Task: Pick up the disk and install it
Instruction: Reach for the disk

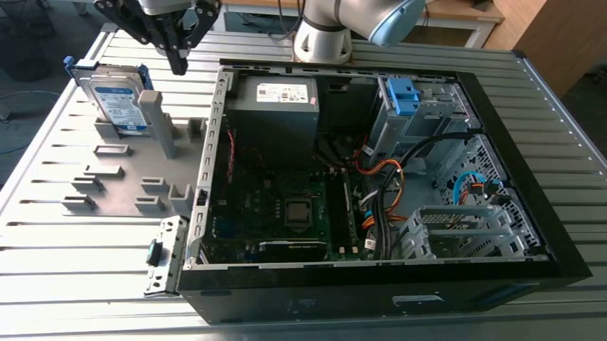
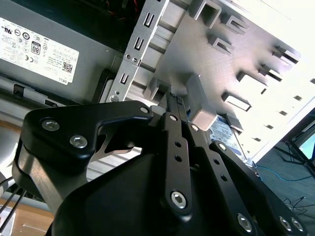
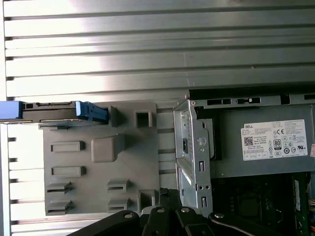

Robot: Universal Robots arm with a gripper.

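Note:
The disk (image 1: 115,101), a silver drive with a white-and-blue label and a blue bracket, stands on edge in a slot at the far end of the grey holder plate (image 1: 124,177). In the first wrist view the disk (image 3: 55,112) shows edge-on. In the second wrist view a part of the disk (image 2: 225,133) peeks past a grey post. My gripper (image 1: 178,67) hangs above the table just to the exterior view's right of the disk, apart from it. Its black fingers (image 2: 173,129) lie together, shut on nothing.
An open black computer case (image 1: 531,213) lies to the exterior view's right of the plate, with a grey power supply (image 1: 276,106), a motherboard (image 1: 284,213), cables and a drive cage with a blue clip (image 1: 402,96). The holder plate carries several upright posts (image 1: 158,121). The arm's base (image 1: 323,35) stands behind the case.

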